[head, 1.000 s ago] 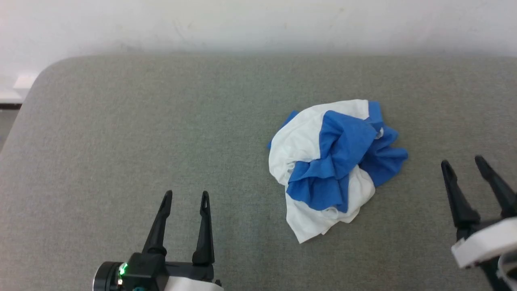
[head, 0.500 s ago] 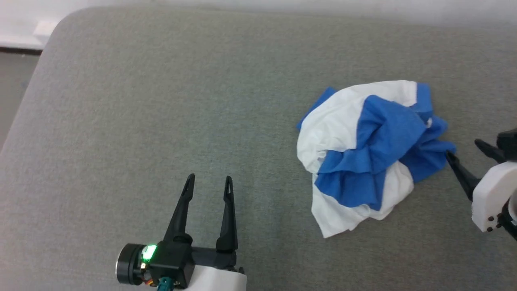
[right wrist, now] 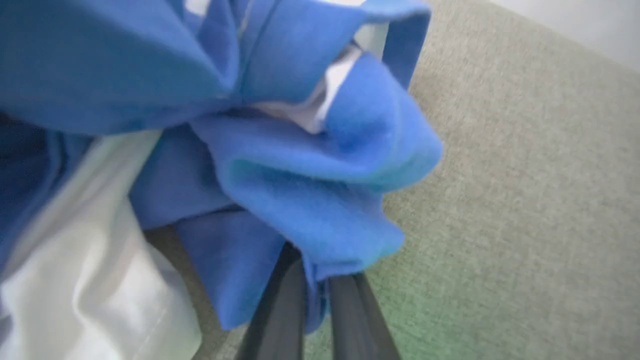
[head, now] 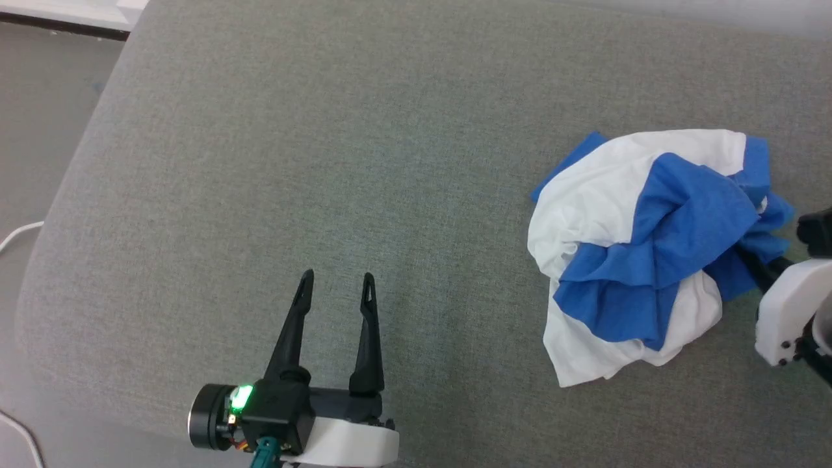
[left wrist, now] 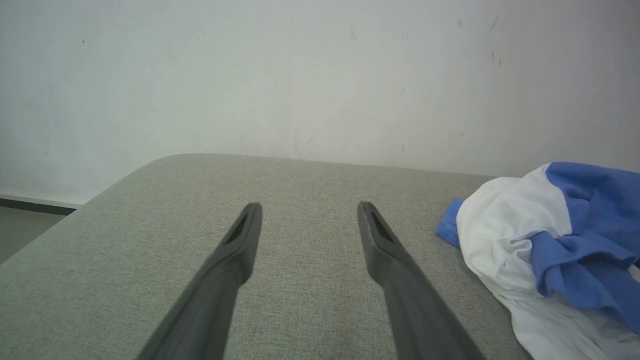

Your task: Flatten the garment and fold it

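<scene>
Garment (head: 650,253) lies crumpled; right gripper (right wrist: 315,290), open beforehand, now pinches its blue fold at 3 o'clock. Left gripper (head: 336,278) stays open at 8 o'clock.

garment (head: 624,195) white with bright blue patches; cushion (head: 325,162) grey-green weave; wall (left wrist: 300,75) off-white.

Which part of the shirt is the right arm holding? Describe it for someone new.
On the grey padded surface lies one crumpled white-and-blue garment. At its edge nearest the right gripper, a blue fold is pinched between the shut jaws; the white folds beside it lie loose.
</scene>
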